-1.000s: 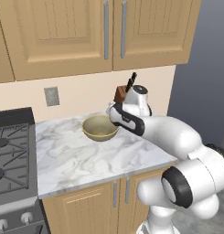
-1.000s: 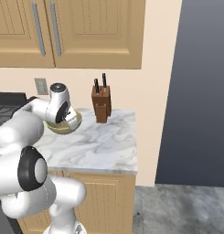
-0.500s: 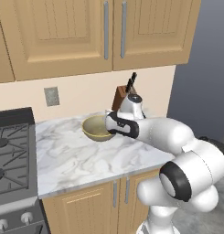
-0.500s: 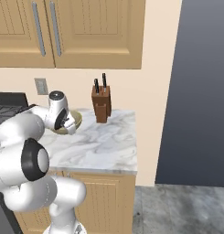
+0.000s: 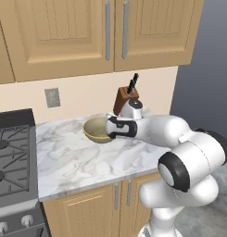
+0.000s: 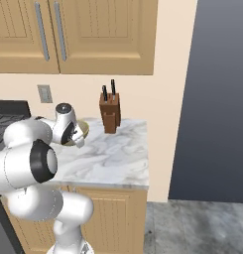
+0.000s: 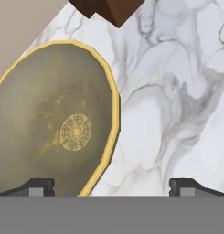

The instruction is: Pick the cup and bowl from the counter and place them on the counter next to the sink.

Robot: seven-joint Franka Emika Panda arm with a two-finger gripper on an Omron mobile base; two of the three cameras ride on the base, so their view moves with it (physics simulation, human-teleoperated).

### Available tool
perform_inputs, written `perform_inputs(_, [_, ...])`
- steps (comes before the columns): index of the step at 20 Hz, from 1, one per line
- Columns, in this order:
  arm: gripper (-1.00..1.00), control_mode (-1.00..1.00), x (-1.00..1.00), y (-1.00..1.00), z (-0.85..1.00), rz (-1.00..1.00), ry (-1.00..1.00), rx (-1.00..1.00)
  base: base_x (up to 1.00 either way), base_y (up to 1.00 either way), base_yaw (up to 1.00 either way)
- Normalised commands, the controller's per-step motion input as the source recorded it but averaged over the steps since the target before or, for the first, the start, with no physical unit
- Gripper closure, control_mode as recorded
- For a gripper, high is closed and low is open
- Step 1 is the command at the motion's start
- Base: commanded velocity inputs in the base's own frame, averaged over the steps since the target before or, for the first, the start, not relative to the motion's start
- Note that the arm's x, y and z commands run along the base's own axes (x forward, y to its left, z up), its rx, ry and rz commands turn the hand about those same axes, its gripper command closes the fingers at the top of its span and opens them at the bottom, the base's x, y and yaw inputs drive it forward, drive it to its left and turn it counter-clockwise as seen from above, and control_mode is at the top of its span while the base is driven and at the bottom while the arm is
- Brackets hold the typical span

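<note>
The olive-gold bowl (image 5: 97, 129) stands on the white marble counter (image 5: 78, 159) near the back wall. My gripper (image 5: 109, 129) hangs low at the bowl's right side. In the hand view the bowl (image 7: 54, 123) takes up the left half, and its gold rim runs down between the two fingertips (image 7: 38, 186). The gripper (image 7: 112, 187) is open, with one finger over the bowl's inside and the other over bare counter (image 7: 177, 100). From the right base view a sliver of the bowl (image 6: 84, 129) peeks past the hand. The cup and the sink are out of view.
A brown knife block (image 5: 124, 99) stands just behind the bowl by the wall, also the knife block (image 6: 110, 113). A black gas stove (image 5: 8, 152) borders the counter on the left. The counter ends at its right edge (image 6: 143, 163) beside a dark wall.
The hand has come down and to the left, from above the knife block's front to the bowl's right rim. The bowl has not moved. The jaws stayed open.
</note>
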Motion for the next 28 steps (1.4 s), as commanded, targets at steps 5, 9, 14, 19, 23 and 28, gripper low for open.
perform_inputs(5, [-1.0,-1.0,0.07,0.01,-0.02,0.0,0.0,0.0,0.0,0.0,0.0])
perform_inputs(9, [-1.0,-1.0,0.03,0.02,-0.16,0.0,0.0,0.0,0.0,0.0,0.0])
perform_inputs(14, [-1.0,-1.0,0.16,0.0,-0.25,0.0,0.0,0.0,0.0,0.0,0.0])
perform_inputs(19, [-1.0,-1.0,0.21,0.01,-0.21,0.0,0.0,0.0,0.0,0.0,0.0])
perform_inputs(23, [-1.0,-1.0,0.19,0.03,-0.03,-0.01,0.0,0.0,0.0,0.0,0.0])
perform_inputs(28, [-1.0,-1.0,0.22,0.03,-0.06,-0.01,0.01,0.0,0.0,0.0,0.0])
